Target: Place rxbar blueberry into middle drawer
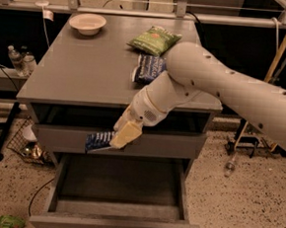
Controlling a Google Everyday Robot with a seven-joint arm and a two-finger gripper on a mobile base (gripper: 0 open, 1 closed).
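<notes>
Dark blue, flat rectangular bar wrapper (pixel 98 141) with white lettering is pinched in the cream two-finger claw (pixel 124 136), just below the front edge of the grey bench (pixel 87 72), over the open wide grey middle drawer (pixel 58 191). It is judged to be held out past the closed drawer front (pixel 180 146) so that lowering is unobstructed.

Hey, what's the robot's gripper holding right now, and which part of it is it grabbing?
The gripper holds the rxbar blueberry by one end. The rest of the bar sticks out to the picture's left, above the open middle drawer.
</notes>
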